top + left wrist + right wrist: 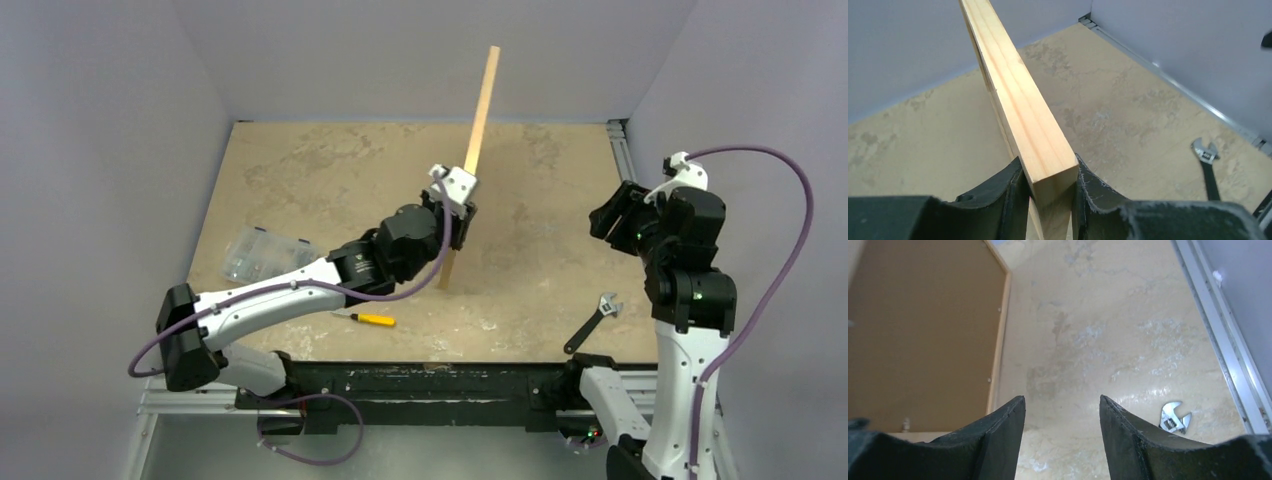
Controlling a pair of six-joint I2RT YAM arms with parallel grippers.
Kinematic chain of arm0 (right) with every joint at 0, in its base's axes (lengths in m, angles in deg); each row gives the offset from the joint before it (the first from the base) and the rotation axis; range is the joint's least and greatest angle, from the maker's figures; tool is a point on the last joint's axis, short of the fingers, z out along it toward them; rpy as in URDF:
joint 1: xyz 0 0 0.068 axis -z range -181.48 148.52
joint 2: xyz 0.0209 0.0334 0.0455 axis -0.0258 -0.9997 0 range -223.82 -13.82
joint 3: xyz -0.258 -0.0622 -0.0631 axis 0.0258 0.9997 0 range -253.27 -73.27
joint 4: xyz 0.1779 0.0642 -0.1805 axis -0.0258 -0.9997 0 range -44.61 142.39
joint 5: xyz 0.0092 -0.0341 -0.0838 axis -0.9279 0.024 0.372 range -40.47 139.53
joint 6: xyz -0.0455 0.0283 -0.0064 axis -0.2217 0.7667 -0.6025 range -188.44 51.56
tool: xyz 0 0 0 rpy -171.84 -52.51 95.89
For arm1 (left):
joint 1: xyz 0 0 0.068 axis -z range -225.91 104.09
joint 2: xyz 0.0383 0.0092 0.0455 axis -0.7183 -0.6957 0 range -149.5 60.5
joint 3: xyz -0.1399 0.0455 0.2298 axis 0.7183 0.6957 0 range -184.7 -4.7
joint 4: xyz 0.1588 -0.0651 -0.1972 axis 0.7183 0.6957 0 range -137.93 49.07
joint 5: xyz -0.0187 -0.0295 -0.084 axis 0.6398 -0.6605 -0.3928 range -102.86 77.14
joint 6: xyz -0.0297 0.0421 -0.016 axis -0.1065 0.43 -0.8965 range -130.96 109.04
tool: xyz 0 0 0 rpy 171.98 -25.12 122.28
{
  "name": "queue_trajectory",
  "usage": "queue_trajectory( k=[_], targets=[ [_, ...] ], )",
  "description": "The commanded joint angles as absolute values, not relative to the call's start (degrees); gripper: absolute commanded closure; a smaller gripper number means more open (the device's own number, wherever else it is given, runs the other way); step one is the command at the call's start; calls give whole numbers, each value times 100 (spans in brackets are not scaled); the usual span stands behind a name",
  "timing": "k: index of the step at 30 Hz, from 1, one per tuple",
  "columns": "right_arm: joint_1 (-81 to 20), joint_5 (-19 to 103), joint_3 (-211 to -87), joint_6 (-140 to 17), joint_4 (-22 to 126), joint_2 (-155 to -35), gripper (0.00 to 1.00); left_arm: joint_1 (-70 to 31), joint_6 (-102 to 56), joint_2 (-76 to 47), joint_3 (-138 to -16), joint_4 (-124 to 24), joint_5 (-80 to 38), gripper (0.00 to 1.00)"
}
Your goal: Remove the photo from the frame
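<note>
The frame (478, 120) is a thin light-wood rectangle standing on edge, tilted, with its lower corner on the table. My left gripper (460, 208) is shut on its upper near corner. In the left wrist view the pale wood edge (1018, 100) sits clamped in my left gripper (1050, 186). The right wrist view shows the frame's border (1003, 315) around the brown backing board (923, 330). The photo is hidden. My right gripper (604, 218) is open and empty in the air right of the frame, as the right wrist view (1062, 405) also shows.
A wrench (593, 322) lies at the front right, also in the wrist views (1207, 167) (1175, 417). A yellow-handled screwdriver (372, 319) lies near the front edge. A clear plastic box (262, 252) sits at left. A metal rail (620, 150) runs along the right wall.
</note>
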State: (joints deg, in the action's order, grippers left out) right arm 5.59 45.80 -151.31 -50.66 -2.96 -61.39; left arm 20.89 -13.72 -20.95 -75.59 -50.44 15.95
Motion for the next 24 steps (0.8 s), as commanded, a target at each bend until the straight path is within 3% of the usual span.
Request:
queue_trajectory(
  k=[1, 10, 17, 24],
  targets=[
    [548, 4409, -14625, -5191, -326, -6235, 46, 1651, -3693, -1548, -7011, -5005, 177, 100],
    [555, 4184, -13837, -5118, 54, -6137, 47, 769, -5910, -118, -4980, -6266, -397, 100],
    [547, 4112, -13434, -5075, 271, -6146, 48, 350, -7121, 84, -4071, -6642, -1119, 100],
    [554, 4107, -13259, -5044, 352, -6137, 49, 340, -7265, -113, -3690, -6700, -1701, 100]
  ],
)
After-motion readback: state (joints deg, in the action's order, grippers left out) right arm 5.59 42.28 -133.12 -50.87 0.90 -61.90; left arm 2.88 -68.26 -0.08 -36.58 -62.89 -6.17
